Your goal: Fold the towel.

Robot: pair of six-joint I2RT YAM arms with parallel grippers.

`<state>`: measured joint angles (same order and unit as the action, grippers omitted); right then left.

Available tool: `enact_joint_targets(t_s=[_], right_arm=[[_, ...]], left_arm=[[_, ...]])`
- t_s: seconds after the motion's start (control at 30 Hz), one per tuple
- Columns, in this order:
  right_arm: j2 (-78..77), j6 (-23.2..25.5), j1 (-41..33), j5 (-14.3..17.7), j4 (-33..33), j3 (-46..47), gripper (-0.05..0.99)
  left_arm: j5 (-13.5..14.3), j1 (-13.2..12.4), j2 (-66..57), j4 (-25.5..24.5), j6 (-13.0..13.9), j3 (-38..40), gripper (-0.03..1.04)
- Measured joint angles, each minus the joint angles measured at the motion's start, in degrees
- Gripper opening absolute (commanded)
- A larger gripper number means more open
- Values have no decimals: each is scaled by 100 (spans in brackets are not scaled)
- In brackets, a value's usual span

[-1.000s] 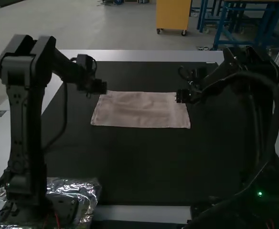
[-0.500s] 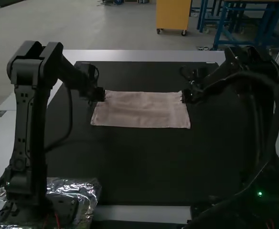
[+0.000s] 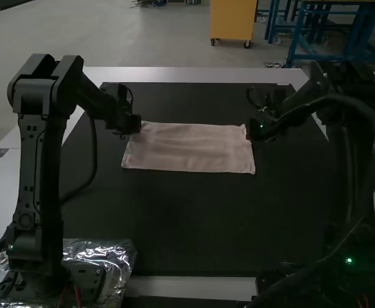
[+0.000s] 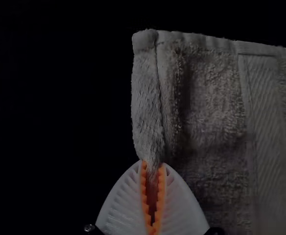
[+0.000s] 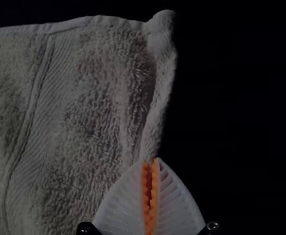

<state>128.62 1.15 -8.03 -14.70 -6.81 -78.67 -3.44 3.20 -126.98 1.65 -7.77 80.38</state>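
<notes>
A pale pink towel (image 3: 189, 147) lies as a flat rectangle, wider than deep, on the dark mat. At its far left corner is my left gripper (image 3: 135, 124); at its far right corner is my right gripper (image 3: 255, 130). The left wrist view has the left gripper (image 4: 153, 169) shut on the side edge of the towel (image 4: 206, 98), a little away from the corner. In the right wrist view the right gripper (image 5: 151, 164) is likewise shut on the opposite side edge of the towel (image 5: 94, 83), pinching a narrow ridge of cloth.
The dark mat (image 3: 187, 218) covers most of the table, with the pale table border (image 3: 194, 75) beyond it. Crinkled silver foil (image 3: 113, 256) lies around the left arm's base. A dark cable hangs beside the left arm.
My left gripper has moved down at the towel's left corner. The right gripper has shifted slightly outward to the right, and both have closed on the towel's edges.
</notes>
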Motion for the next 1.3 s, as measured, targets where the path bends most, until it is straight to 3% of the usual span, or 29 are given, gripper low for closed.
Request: enact_joint_targets(t_s=[0.13,0.6,1.3], right_arm=[[-203,33,0,-44,142,46,-3],[-1165,17,2,-103,223,903,-3],[-2232,-31,0,-256,170,2343,-3]], left_arm=[[-118,-33,345,-225,0,-15,2],[-267,-260,1163,-216,101,-981,2],[-352,-289,2721,-72,374,-2671,2]])
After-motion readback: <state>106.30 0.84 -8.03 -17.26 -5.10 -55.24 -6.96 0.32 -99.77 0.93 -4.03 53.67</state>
